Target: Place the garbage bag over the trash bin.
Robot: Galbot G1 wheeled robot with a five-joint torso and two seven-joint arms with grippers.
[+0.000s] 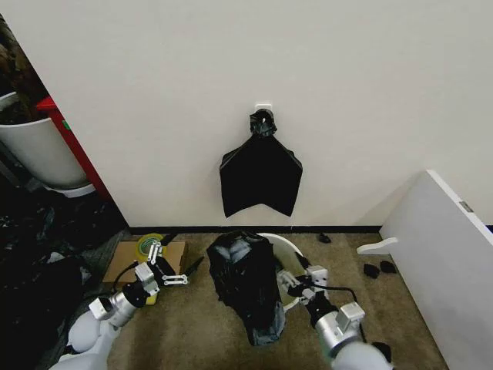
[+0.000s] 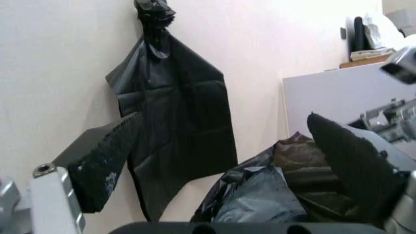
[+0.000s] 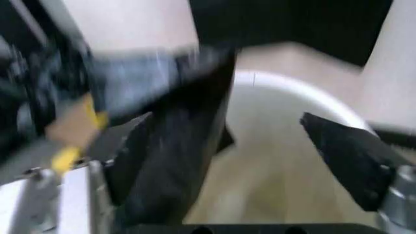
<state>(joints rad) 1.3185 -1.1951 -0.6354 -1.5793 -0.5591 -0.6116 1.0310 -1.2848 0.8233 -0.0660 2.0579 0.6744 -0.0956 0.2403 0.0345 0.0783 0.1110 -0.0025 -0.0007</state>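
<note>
The garbage bag (image 1: 248, 287) lay draped over the left part of the trash bin (image 1: 292, 254), on the floor near the wall. The left gripper (image 1: 194, 271) hovered just left of the bag, its fingers spread and empty. The right gripper (image 1: 286, 284) sat at the bag's right edge beside the bin's rim, fingers apart, grasping nothing.

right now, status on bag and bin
Left claw open, left of the bag. Right claw open at the bin rim. Bag draped over bin, not fitted.
</note>
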